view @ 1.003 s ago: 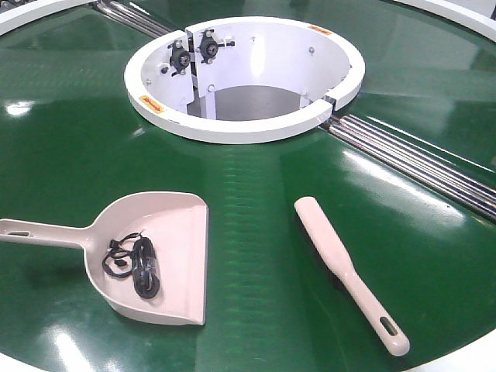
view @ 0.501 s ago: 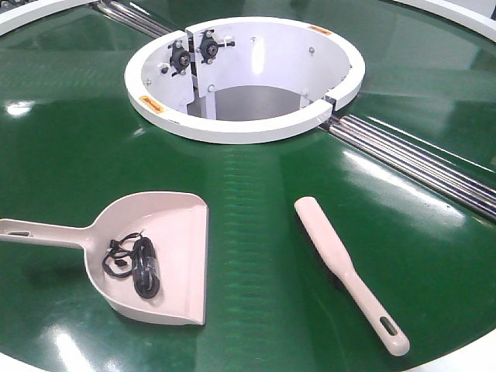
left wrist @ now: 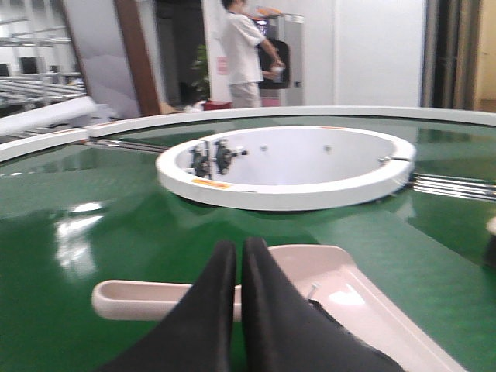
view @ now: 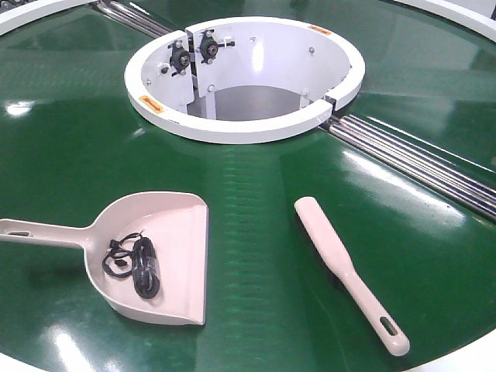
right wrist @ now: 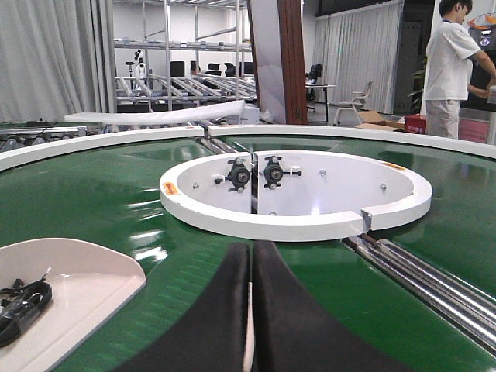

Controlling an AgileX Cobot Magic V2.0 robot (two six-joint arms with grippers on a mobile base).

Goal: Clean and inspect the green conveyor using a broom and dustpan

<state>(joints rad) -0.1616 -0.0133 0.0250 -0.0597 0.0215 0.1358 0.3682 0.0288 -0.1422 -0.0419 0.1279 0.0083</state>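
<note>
Nothing has moved: dustpan (view: pixel 151 252) and broom (view: pixel 349 273) lie apart on the green conveyor (view: pixel 256 201), both grippers' fingers pressed together, empty.

beige dustpan (view: pixel 155 252) and slim broom (view: pixel 349 283) flat, apart, on green conveyor (view: pixel 256 209)

L gripper (left wrist: pixel 237 267) jaws closed, empty; R gripper (right wrist: pixel 249 267) same.

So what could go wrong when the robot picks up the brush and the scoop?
The black cable lying in the dustpan could slide out if the pan is tipped. The broom lies with its handle end near the green conveyor edge, so a nudge might push it off. Both look flat and thin, so they may be hard to grip.
</note>
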